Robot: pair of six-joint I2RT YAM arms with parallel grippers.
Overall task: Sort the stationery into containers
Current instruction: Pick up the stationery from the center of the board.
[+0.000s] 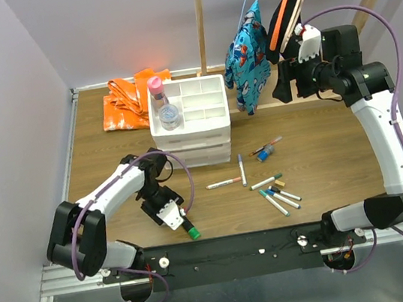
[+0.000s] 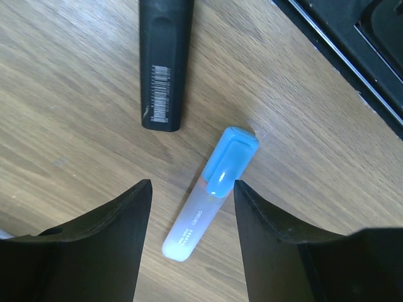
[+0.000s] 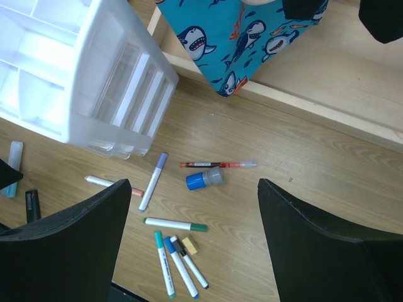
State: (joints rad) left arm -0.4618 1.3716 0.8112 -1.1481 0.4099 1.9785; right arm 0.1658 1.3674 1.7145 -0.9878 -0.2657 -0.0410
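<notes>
My left gripper [image 1: 179, 220] hangs low over the table near its front edge, jaws open. A blue highlighter [image 2: 211, 195] lies flat between the fingers [image 2: 126, 233], its cap close to the right one; a gap shows on the left. A green-black highlighter [image 2: 165, 63] lies just beyond it [image 1: 191, 231]. The white drawer unit [image 1: 190, 122] holds a clear bottle with a pink cap in its top tray. Several thin markers [image 1: 224, 182] and a tan block [image 3: 190, 245] lie right of centre. My right gripper [image 1: 293, 80] is raised at the far right, open and empty [image 3: 195, 185].
An orange cloth [image 1: 129, 101] lies at the back left. A shark-print garment [image 1: 247, 53] hangs over a wooden frame [image 3: 315, 107] behind the drawer unit. A red pen [image 3: 217, 165] and a small blue-and-grey item [image 3: 204, 179] lie near the markers.
</notes>
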